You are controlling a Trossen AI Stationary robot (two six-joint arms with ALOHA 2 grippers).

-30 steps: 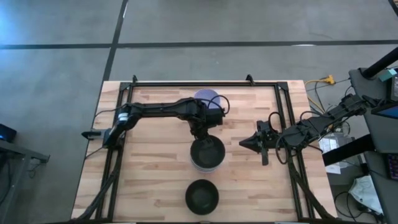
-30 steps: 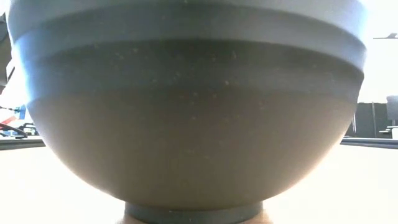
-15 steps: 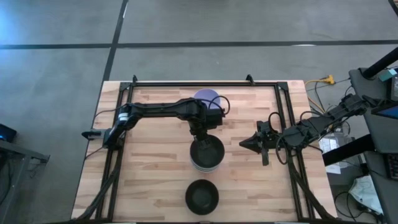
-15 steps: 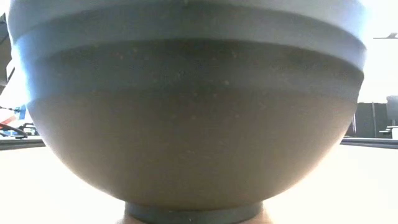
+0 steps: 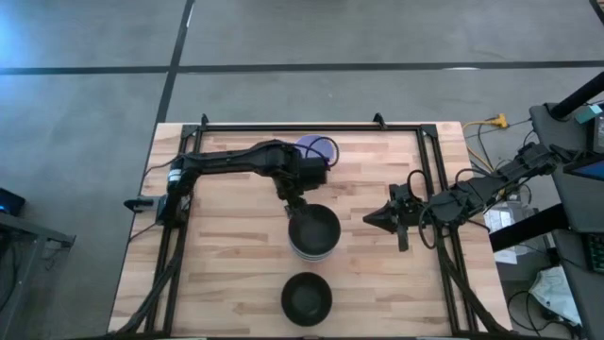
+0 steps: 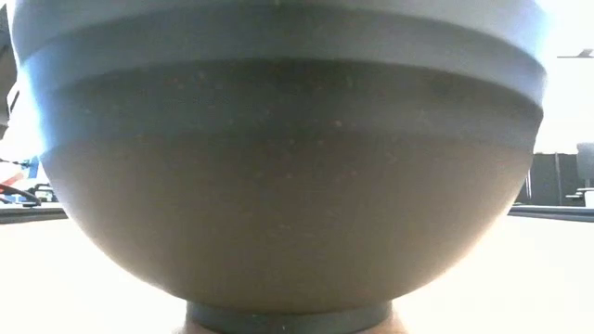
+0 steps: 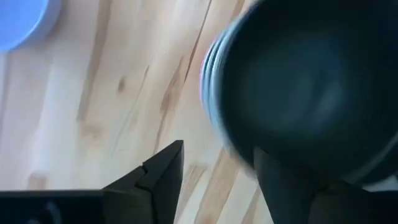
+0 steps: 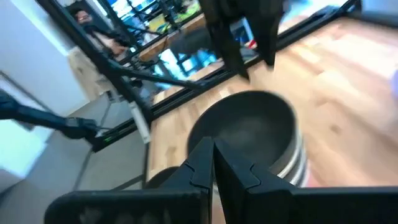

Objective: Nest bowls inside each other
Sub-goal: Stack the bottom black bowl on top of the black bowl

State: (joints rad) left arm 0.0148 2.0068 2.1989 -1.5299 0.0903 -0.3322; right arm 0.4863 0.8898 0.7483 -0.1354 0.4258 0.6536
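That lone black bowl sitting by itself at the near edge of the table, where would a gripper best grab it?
Probably by the rim, coming straight down. The single black bowl sits upright and open, apart from the stack, so one finger can drop inside and one outside its thin wall. Its round sides would likely slip from a sideways pinch.

the light wooden tabletop (image 5: 226,255) is made of planks and has a dark metal frame along its edges. three things rest on it: a nested stack of bowls (image 5: 313,231) near the middle with a black one on top, a lone black bowl (image 5: 306,297) near the front edge, and a lavender bowl (image 5: 317,148) toward the back edge.
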